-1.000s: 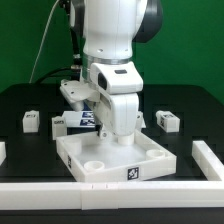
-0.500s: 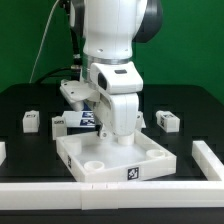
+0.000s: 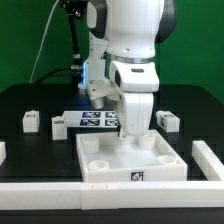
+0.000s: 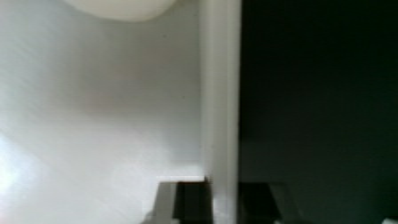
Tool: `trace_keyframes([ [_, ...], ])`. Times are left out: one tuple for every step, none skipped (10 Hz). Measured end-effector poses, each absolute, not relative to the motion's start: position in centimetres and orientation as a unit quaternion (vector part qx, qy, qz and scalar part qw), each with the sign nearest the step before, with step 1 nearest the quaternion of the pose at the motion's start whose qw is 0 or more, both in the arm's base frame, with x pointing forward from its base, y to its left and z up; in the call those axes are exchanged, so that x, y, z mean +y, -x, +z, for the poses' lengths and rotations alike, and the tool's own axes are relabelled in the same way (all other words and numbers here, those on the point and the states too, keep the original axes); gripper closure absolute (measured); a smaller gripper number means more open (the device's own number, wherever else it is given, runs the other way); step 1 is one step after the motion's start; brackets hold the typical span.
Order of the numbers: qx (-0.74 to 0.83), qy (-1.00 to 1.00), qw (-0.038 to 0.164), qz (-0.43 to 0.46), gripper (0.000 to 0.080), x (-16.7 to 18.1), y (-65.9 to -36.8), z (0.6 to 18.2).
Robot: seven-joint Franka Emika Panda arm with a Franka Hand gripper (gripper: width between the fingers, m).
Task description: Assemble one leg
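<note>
1. Gripper (image 3: 136, 136) sits low over the back rim of the large white square plastic tray (image 3: 100, 172); its jaws are nearly closed.
2. We see a small white plastic blocky leg (image 3: 167, 121) right of centre on the black table (image 3: 30, 98), apart from the gripper.
3. At middle left stand a second leg (image 3: 58, 124) and a third leg (image 3: 30, 121).
4. Our blurred wrist view probably shows tray wall against table.

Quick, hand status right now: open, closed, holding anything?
Hand: nearly closed, holding the tray wall. Its dark fingertips sit either side of the white tray wall.
</note>
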State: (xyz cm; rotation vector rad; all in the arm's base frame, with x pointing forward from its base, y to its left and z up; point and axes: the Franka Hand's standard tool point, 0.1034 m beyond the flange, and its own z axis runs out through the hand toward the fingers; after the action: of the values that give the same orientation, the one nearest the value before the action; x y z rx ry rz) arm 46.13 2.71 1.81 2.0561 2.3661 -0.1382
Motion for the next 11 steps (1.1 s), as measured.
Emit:
trace_keyframes([
  [0.742,-0.669,0.005,-0.041,0.0738,3.8,-46.5,1.9],
  [0.737,-0.675,0.007,-0.037,0.0738,5.2,-47.2,1.9],
  [0.736,-0.676,0.01,-0.033,0.0738,6.0,-47.9,1.9],
  [0.737,-0.675,0.012,-0.03,0.0738,6.3,-48.4,1.9],
  [0.732,-0.68,0.013,-0.03,0.0738,6.5,-48.9,1.9],
  [0.724,-0.689,0.013,-0.034,0.0738,6.8,-49.1,1.9],
  [0.722,-0.691,0.013,-0.032,0.0738,7.5,-49.1,2.0],
  [0.721,-0.692,0.013,-0.033,0.0738,7.3,-49.1,1.9],
  [0.721,-0.692,0.013,-0.033,0.0738,7.3,-49.1,1.9],
  [0.721,-0.692,0.013,-0.033,0.0558,7.3,-49.1,1.9],
  [0.721,-0.692,0.013,-0.033,0.0405,7.2,-49.1,1.9],
])
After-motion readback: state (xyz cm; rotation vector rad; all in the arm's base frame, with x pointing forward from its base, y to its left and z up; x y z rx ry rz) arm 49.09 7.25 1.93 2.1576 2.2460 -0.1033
